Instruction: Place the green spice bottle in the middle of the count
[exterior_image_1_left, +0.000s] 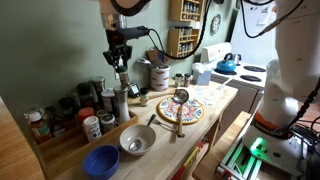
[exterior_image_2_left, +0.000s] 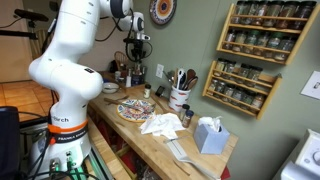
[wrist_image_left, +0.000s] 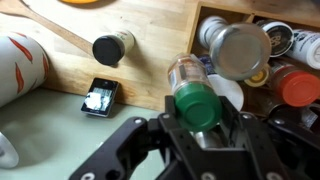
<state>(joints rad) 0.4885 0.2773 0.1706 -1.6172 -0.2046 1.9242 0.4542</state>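
Note:
In the wrist view my gripper (wrist_image_left: 200, 122) is shut on the green spice bottle (wrist_image_left: 196, 103). Its green cap sits between the two black fingers and its clear body points away from the camera. The bottle hangs over the edge of the wooden counter (wrist_image_left: 160, 50), beside the cluster of spice jars. In an exterior view the gripper (exterior_image_1_left: 121, 66) is raised above the row of bottles at the counter's left end, and the held bottle is hard to make out. In the exterior view from the opposite end the gripper (exterior_image_2_left: 137, 52) is at the far end of the counter (exterior_image_2_left: 190, 150).
Spice jars crowd round the bottle: a silver-lidded jar (wrist_image_left: 240, 50), a red-lidded one (wrist_image_left: 299, 88), a black-lidded one (wrist_image_left: 110, 48). On the counter stand a pale bowl (exterior_image_1_left: 137, 140), a blue bowl (exterior_image_1_left: 100, 161), a patterned plate (exterior_image_1_left: 185, 112) with a ladle, and a white cloth (exterior_image_2_left: 160, 123).

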